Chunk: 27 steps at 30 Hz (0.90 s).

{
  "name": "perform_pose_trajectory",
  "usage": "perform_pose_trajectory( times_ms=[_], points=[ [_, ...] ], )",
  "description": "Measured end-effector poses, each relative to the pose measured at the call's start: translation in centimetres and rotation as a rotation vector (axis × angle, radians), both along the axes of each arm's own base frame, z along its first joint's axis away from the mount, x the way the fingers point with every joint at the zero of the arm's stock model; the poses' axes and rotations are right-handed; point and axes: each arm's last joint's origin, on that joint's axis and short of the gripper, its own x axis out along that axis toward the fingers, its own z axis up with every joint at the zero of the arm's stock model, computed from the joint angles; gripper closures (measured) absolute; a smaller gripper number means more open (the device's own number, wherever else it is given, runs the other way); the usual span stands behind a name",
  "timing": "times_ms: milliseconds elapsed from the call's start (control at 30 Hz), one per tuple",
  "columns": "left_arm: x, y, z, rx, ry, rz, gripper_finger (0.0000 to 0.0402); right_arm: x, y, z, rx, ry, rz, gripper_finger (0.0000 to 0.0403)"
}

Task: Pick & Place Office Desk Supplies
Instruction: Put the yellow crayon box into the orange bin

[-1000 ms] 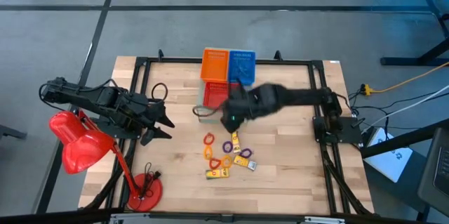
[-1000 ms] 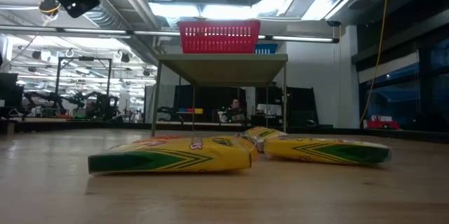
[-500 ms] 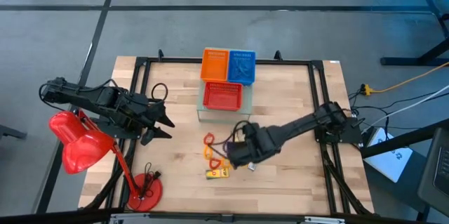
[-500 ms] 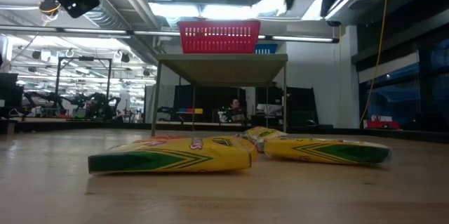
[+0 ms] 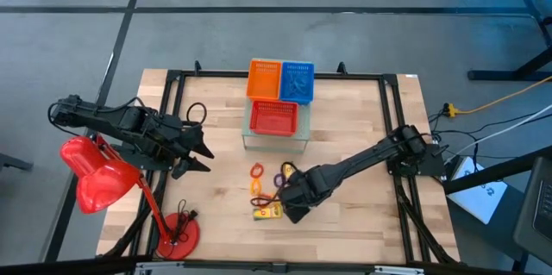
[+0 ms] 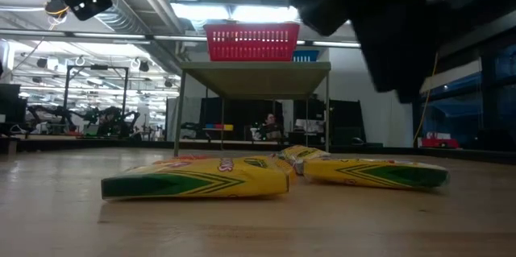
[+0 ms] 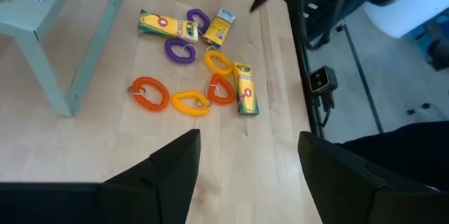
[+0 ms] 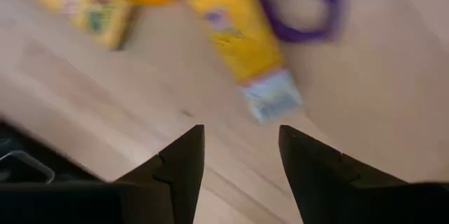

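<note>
The desk supplies lie in a loose cluster on the wooden table: two orange-red loops (image 5: 256, 171), two purple loops (image 5: 285, 171), yellow loops and small yellow boxes (image 5: 267, 213). They also show in the left wrist view (image 7: 189, 101). My right gripper (image 5: 291, 209) is open and hangs low over the cluster's near right side. In its wrist view (image 8: 242, 175) a yellow box (image 8: 245, 41) and a purple loop (image 8: 302, 6) lie flat just ahead of its fingers, untouched. My left gripper (image 5: 205, 153) is open and empty, above the table's left part.
Orange (image 5: 265, 79) and blue (image 5: 297, 81) baskets stand at the far middle. A red basket (image 5: 273, 118) sits on a small pale stand (image 6: 254, 68). A red desk lamp (image 5: 103, 180) with its round base (image 5: 177, 234) stands at the near left. Bare wood lies right of the cluster.
My right gripper has swung from beside the red basket toward the table's near edge and come down over the cluster of supplies. In the low view its dark arm has come down into the upper right. The supplies lie where they were.
</note>
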Motion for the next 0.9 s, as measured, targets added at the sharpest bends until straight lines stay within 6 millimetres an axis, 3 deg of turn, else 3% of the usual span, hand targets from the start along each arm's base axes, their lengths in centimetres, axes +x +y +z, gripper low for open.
perform_pose_trajectory(
  times_ms=[467,633,767,900],
  points=[
    [0.3,0.0,0.4,-0.075,-0.022,0.054,0.0162,0.1,-0.4,-0.9,-0.096,-0.046,0.257,0.0213],
    [0.3,0.1,0.5,-0.068,-0.036,0.086,0.0162,-0.4,-0.9,-2.2,-0.142,-0.022,0.279,0.0184],
    [0.3,0.1,0.5,-0.079,-0.031,0.101,0.0162,-1.0,-0.7,-4.0,-0.084,-0.006,0.267,0.0160],
    [0.3,0.1,0.5,-0.096,-0.025,0.114,0.0162,-0.9,-0.2,-4.3,-0.074,-0.040,0.259,0.0150]
  ],
)
